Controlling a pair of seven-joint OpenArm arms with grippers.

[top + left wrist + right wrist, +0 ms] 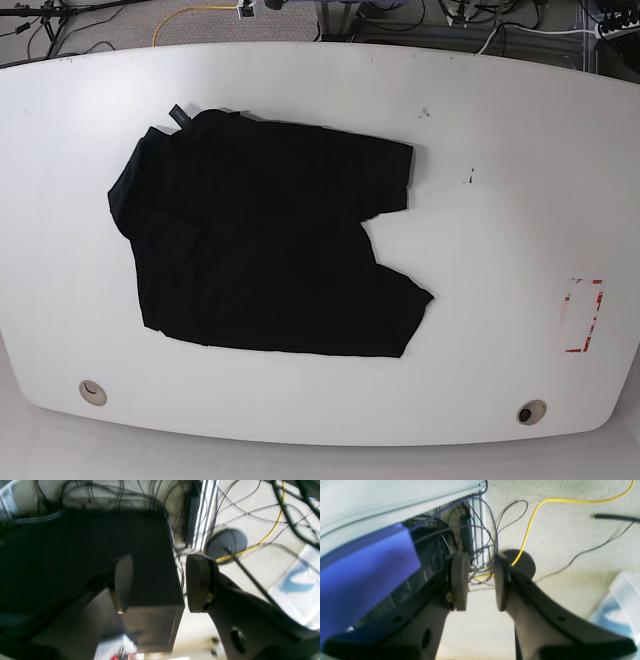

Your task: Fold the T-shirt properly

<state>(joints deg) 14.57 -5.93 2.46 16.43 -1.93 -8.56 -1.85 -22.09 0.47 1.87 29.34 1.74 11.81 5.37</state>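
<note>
A wide white oval table (500, 180) fills the base view, and the crumpled black short-sleeved T-shirt (260, 250) lies spread on its left half. In the left wrist view the left gripper (160, 582) hangs open over pale carpet and tangled black cables (105, 495), beside what may be a dark box (75, 555). In the right wrist view the right gripper (480, 582) is partly open, holding nothing, near a yellow cable (530, 525).

The white tabletop (480, 230) carries a black T-shirt (260, 250) lying flat left of centre, and a red-marked rectangle (583, 315) near its right edge.
</note>
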